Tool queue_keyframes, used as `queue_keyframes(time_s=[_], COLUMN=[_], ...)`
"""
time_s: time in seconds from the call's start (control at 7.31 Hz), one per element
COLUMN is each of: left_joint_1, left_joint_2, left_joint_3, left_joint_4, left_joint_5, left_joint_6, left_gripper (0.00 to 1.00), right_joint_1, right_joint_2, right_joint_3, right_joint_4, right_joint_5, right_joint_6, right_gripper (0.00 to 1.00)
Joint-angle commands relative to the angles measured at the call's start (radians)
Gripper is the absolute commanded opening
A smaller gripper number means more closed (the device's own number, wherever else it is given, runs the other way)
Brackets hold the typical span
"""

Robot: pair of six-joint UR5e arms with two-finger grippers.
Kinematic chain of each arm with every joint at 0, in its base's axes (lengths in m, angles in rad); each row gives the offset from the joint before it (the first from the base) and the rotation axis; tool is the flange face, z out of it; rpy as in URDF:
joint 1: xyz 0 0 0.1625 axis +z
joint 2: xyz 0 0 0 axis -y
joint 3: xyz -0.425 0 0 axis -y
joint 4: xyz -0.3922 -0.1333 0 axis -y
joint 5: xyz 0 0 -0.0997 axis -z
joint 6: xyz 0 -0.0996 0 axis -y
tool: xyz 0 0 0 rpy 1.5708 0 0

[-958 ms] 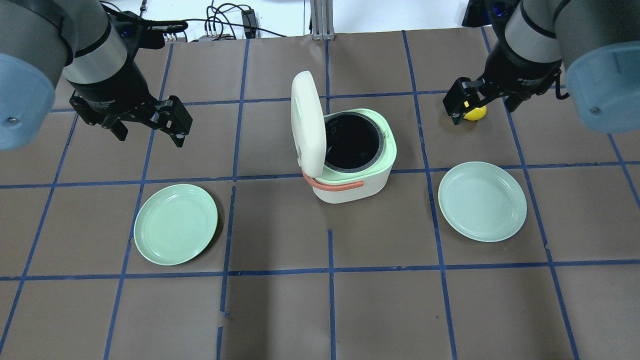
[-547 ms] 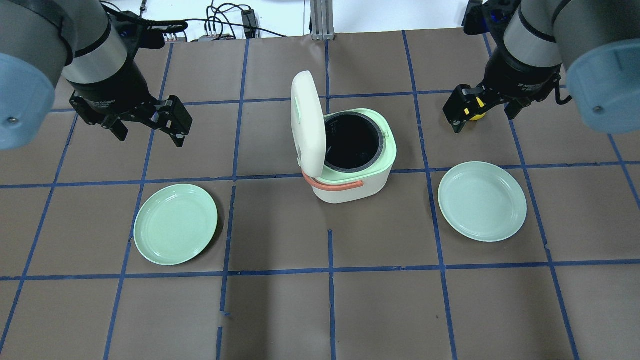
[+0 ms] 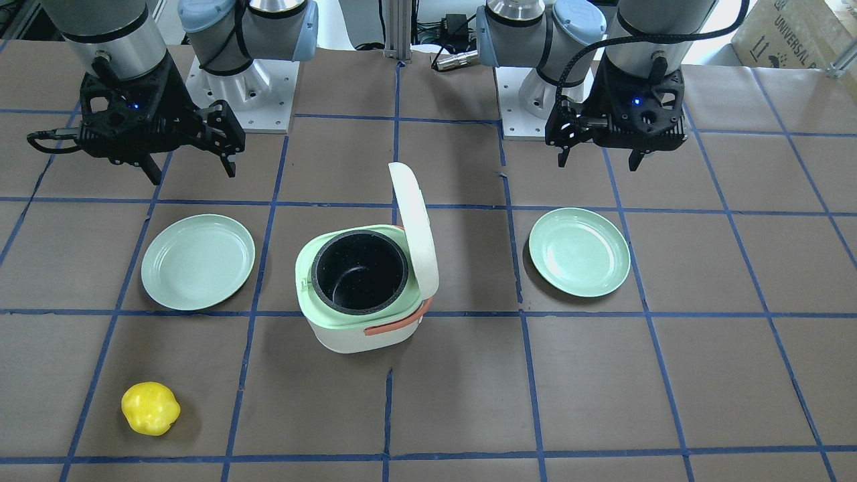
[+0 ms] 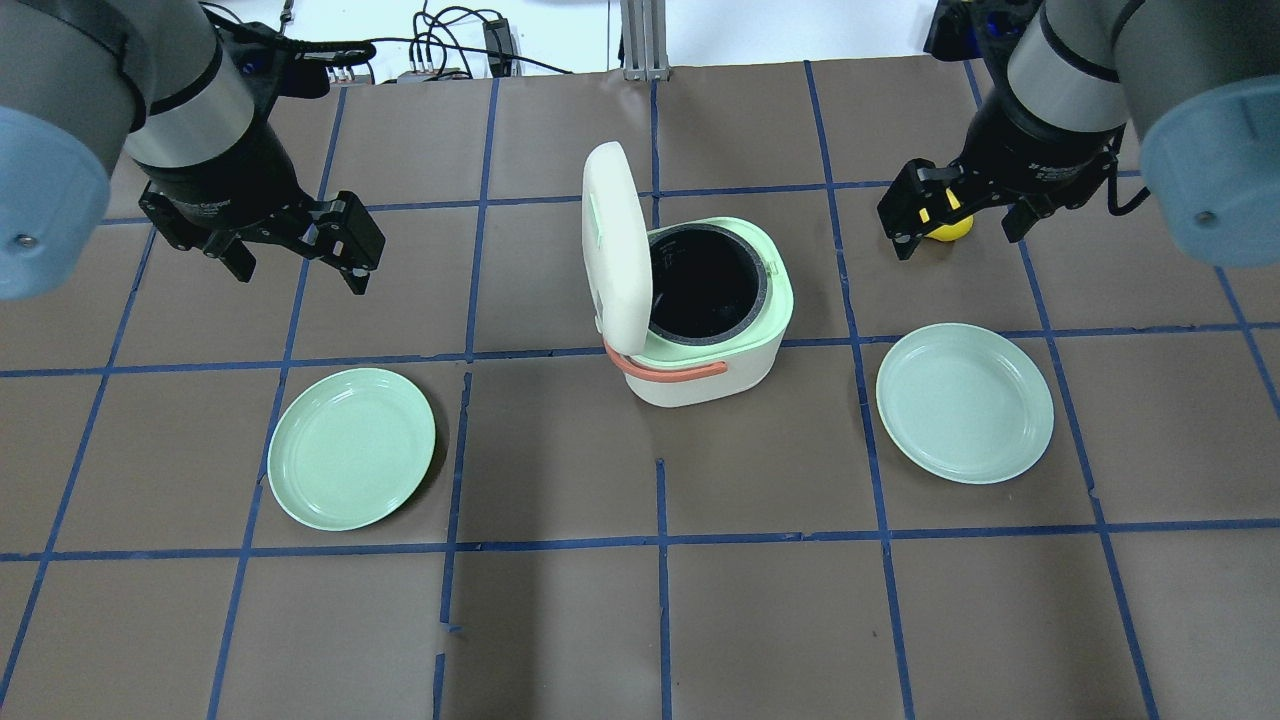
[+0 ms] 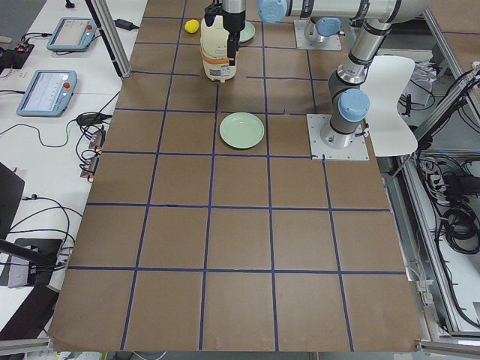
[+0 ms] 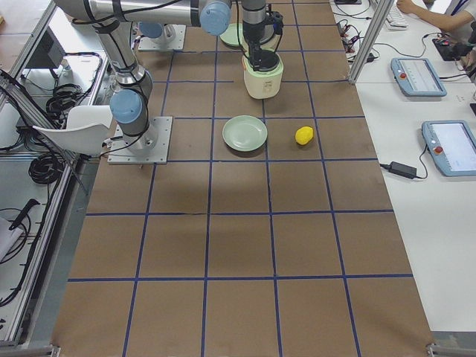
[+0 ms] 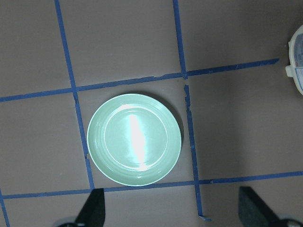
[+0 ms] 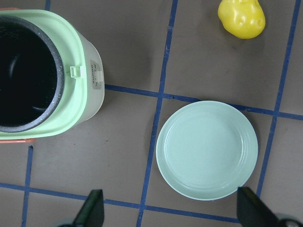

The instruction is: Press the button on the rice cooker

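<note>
The white and pale-green rice cooker [image 4: 700,375] stands mid-table with its lid [image 4: 615,250] swung up and open, the dark inner pot exposed. It also shows in the front view [image 3: 348,335] and the right wrist view [image 8: 83,109]. I cannot make out its button in any view. My left gripper [image 4: 300,270] hovers open and empty, well to the left of the cooker; its fingers [image 7: 92,210] stand wide apart over a green plate. My right gripper [image 4: 955,238] hovers open and empty, to the right of the cooker; its fingers [image 8: 92,210] are wide apart.
A green plate [image 4: 351,448] lies at the near left and another [image 4: 965,402] at the near right. A yellow pepper-like toy [image 3: 150,408] lies on the table beyond the right plate, partly hidden under my right gripper in the overhead view.
My right gripper has shifted slightly left and away over the yellow toy. The left arm, cooker and plates have not moved.
</note>
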Motion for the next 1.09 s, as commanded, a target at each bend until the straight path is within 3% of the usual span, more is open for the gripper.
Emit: queue_keyframes(time_s=[0.0,0.96], left_joint_1=[0.000,0.000], left_joint_2=[0.000,0.000], left_joint_3=[0.000,0.000], left_joint_4=[0.000,0.000], left_joint_5=[0.000,0.000], left_joint_6=[0.000,0.000], left_gripper=[1.00,1.00], right_joint_1=[-0.001,0.000], right_joint_2=[-0.001,-0.012], right_joint_3=[-0.001,0.013], right_joint_4=[-0.001,-0.015], right_joint_5=[0.001,0.005], right_joint_6=[0.028,0.025], right_gripper=[1.00,1.00])
